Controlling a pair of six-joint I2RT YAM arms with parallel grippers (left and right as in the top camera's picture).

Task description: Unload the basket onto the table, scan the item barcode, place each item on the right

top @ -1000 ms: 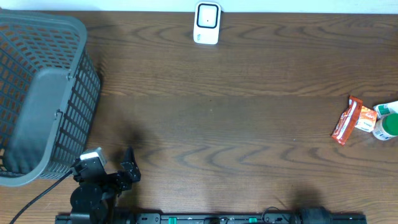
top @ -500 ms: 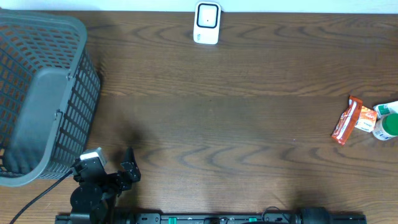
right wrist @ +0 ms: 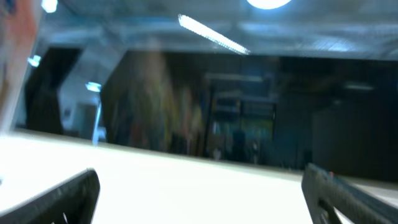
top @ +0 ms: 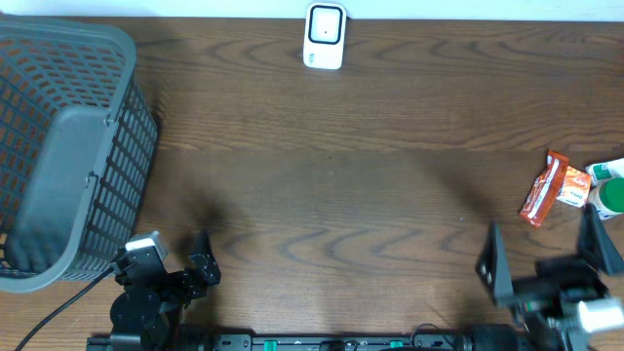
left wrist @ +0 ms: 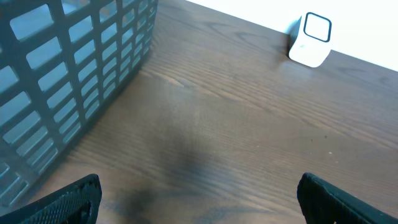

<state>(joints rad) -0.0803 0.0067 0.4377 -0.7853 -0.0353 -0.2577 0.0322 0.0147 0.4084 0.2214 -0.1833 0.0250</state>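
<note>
The white barcode scanner [top: 325, 36] stands at the table's far edge; the left wrist view has the scanner [left wrist: 311, 40] at upper right. The items lie at the right edge: a red-orange snack packet [top: 544, 189], a small orange packet [top: 573, 187] and a green-capped bottle [top: 610, 198]. No barcode shows on them. My right gripper [top: 546, 255] is open just in front of these items, empty. Its wrist view is blurred and looks over the table edge into the room. My left gripper [top: 174, 255] rests open and empty at the front left, its fingers wide apart [left wrist: 199, 205].
A large grey plastic basket [top: 58, 146] fills the left side of the table, close beside the left arm; its slatted wall [left wrist: 68, 74] shows in the left wrist view. Brown wood table [top: 331, 195] runs between the basket and the items.
My right arm has come into the overhead view at the front right, lowering toward the items. The left arm and all objects have stayed still.
</note>
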